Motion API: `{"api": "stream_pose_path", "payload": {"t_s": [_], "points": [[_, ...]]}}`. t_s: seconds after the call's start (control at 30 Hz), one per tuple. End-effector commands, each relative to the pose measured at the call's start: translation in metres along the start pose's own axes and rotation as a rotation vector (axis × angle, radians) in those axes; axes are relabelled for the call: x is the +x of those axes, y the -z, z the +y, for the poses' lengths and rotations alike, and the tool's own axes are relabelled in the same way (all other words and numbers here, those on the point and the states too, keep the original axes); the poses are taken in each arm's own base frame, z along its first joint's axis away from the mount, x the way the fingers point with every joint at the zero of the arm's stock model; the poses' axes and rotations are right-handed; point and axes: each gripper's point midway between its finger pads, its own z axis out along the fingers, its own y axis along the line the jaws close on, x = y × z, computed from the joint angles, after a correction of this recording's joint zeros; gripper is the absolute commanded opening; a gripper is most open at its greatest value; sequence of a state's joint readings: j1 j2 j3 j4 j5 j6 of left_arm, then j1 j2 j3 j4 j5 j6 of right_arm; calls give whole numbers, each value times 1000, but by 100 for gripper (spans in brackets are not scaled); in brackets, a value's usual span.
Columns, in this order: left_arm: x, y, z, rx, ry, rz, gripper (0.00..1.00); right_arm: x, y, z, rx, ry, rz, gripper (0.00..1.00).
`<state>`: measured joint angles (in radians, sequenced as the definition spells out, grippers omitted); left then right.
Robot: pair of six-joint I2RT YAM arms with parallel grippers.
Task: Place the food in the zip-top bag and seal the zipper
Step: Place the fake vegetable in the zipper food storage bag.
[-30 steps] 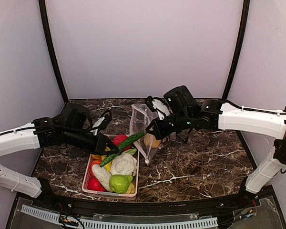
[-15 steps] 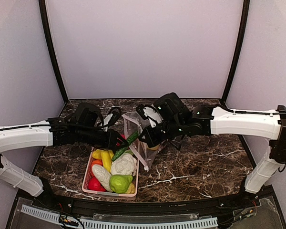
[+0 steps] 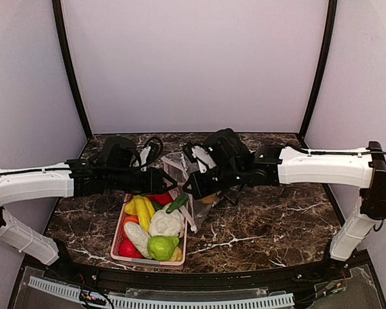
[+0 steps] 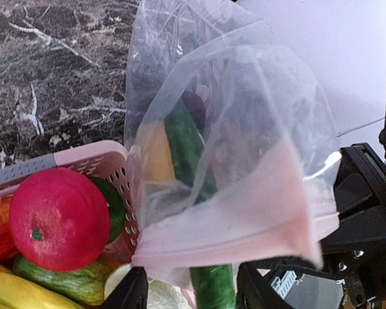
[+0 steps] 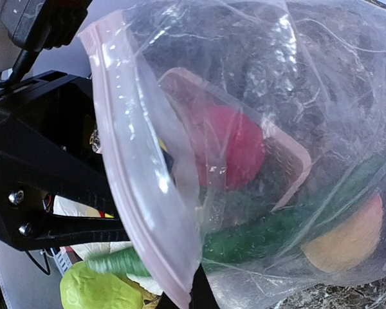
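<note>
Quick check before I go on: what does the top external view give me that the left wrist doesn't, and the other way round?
Top external only: the left arm and right arm meeting over the table, and the light-green fruit at the basket's near end. Left wrist only: a close view of the cucumber passing through the zip-top bag's mouth, near end outside, and the pink zipper strip edging it. Both: bag, cucumber, basket, red fruit.

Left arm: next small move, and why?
Probably nudge the cucumber deeper into the zip-top bag. The left gripper has its jaws loose around the cucumber's tail, which sticks out past the zipper, while the right gripper holds the mouth open.
</note>
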<state>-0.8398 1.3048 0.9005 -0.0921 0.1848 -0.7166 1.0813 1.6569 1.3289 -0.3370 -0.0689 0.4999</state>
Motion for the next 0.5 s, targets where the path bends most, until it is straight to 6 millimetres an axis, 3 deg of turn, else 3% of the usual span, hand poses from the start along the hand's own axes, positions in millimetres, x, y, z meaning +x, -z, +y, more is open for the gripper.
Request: {"api": "stream_pose_path", "payload": {"t_s": [0.0, 0.1, 0.23, 0.4, 0.47], "points": [[1, 12, 0, -4, -45, -10, 53, -5, 2, -2, 25, -39, -35, 0], [2, 25, -2, -12, -79, 1, 63, -6, 4, -3, 28, -48, -41, 0], [12, 43, -5, 11, -107, 27, 68, -7, 5, -3, 32, -51, -43, 0], [43, 53, -6, 66, -67, 92, 69, -7, 4, -6, 38, -60, -44, 0], [52, 54, -8, 76, -66, 99, 62, -7, 4, -6, 40, -61, -44, 0]]}}
